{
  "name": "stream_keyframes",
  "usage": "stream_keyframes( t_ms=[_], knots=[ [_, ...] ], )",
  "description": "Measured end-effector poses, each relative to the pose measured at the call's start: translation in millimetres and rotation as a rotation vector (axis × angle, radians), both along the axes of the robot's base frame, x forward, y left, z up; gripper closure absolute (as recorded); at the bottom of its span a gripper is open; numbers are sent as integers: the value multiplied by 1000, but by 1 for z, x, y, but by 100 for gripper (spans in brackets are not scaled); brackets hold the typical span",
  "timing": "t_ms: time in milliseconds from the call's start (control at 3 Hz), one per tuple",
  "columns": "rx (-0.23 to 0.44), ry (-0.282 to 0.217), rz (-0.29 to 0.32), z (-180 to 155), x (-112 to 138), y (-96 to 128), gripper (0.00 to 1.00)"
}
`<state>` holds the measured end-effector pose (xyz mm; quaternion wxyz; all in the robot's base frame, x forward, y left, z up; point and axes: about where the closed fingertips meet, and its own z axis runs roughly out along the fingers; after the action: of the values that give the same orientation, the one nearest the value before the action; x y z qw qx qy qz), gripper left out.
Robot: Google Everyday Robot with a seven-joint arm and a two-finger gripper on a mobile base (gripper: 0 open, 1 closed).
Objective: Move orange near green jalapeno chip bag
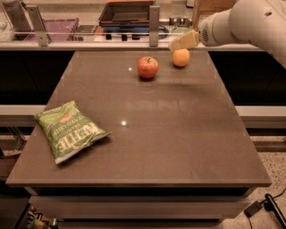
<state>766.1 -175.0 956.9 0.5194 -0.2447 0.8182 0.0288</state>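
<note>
**A:** Where is the gripper?

**B:** The robot's pale, yellow-tipped gripper (182,42) hangs over the far right part of the flat grey-brown table (178,134). It is at the end of a thick white arm (241,24) that comes in from the upper right. It sits just above and slightly in front of the small, round, matte-skinned orange (181,57). I cannot tell whether it touches the fruit.

**A:** Open or closed?

**B:** I cannot tell. The tip shows only as one pale block.

**A:** And the orange itself?

**B:** It rests on the table near the far edge, right of centre. Just to its left, and apart from it, stands a round red apple with a short stem (148,67).

**A:** The chip bag?

**B:** The crinkly light-green jalapeno chip bag with white "KETTLE" lettering (69,130) lies flat near the front left corner. It is turned at an angle and is well apart from both fruits and from the gripper.

**A:** Anything behind the table?

**B:** A counter ledge, with a purple slotted crate (58,27) at the left and a dark shallow tray (127,12) near the middle.
</note>
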Motion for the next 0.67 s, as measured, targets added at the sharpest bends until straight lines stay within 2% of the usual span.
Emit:
stream_keyframes(
  t_ms=[667],
  knots=[
    [77,-55,39,-20,24,-5,0]
  ],
)
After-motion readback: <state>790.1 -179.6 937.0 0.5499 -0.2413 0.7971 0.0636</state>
